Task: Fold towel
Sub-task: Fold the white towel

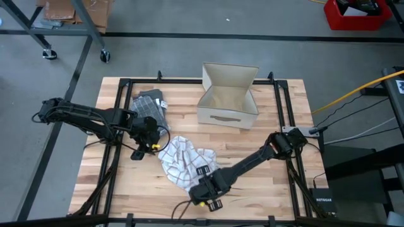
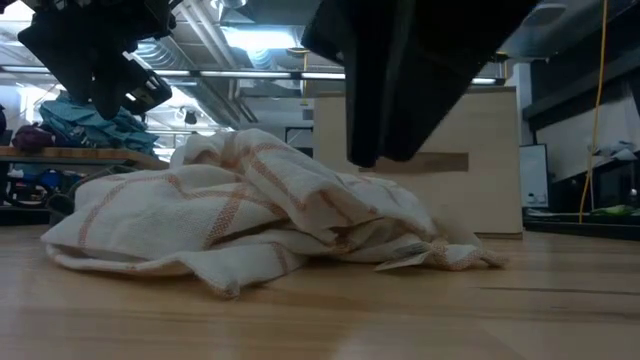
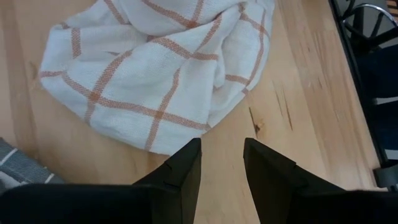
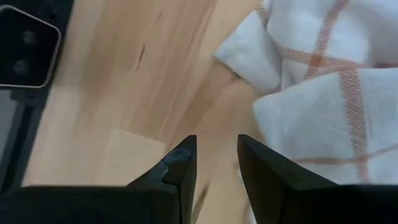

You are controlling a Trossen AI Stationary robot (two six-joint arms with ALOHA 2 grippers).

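The crumpled towel [image 1: 183,159] lies between both empty, parted pincers: left pincer [image 1: 153,147] at its ten o'clock, right pincer [image 1: 205,197] at five, the right one nearer.

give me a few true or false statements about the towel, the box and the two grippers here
1. The white checked towel lies crumpled on the table. True.
2. The cardboard box is closed. False: its top is open.
3. The left gripper grips the towel. False: its fingers are apart with bare wood between them.
4. The right gripper is at the towel's near edge, holding nothing. True.
5. A grey cloth lies beside the box, toward the left arm's side. True.
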